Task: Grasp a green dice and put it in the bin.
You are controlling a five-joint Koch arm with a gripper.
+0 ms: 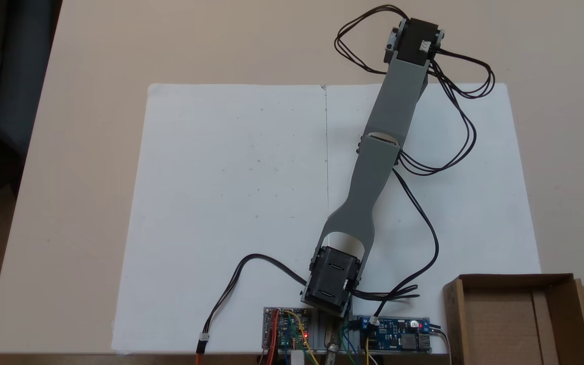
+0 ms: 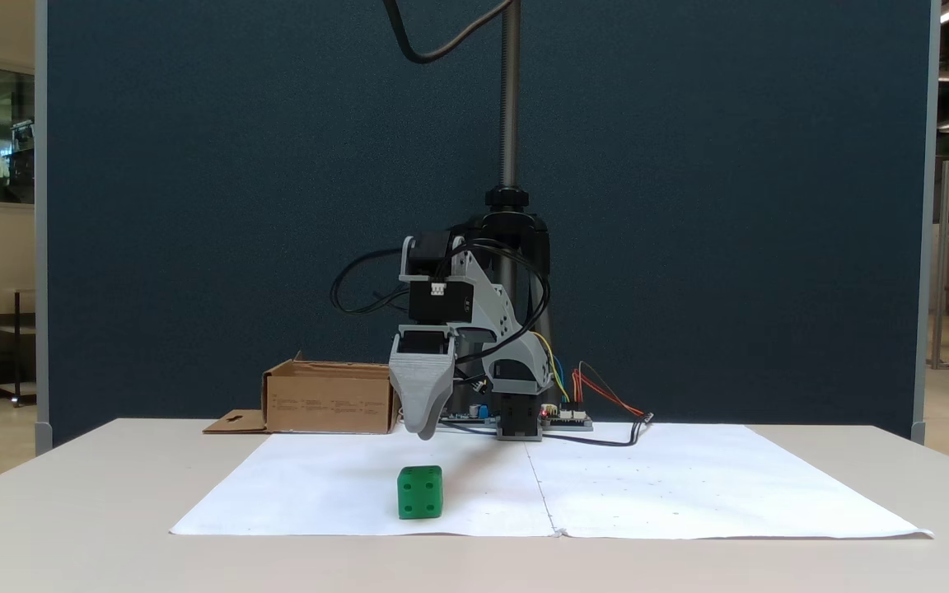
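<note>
The grey printed fingers of the gripper are seen lined up one behind the other from the front, so whether they are spread or pressed together cannot be told; nothing is seen held between them. They are poised above the white paper sheet, their tip clear of it.

The small bright green dice with rounded edges and dark pips is seen resting on the paper, near the sheet's front edge, at about six o'clock from the tip and apart from it. From above, the dice is hidden beneath the outstretched grey arm, which is reached from the base toward one o'clock.

The shallow brown cardboard box with a hang-hole flap, serving as the bin, is set on the pale counter at about three o'clock from the arm's base, beside the blue circuit board. What is seen of its floor is bare.

The task is judged barely begun: the grasp, the carry and the drop are all left.
</note>
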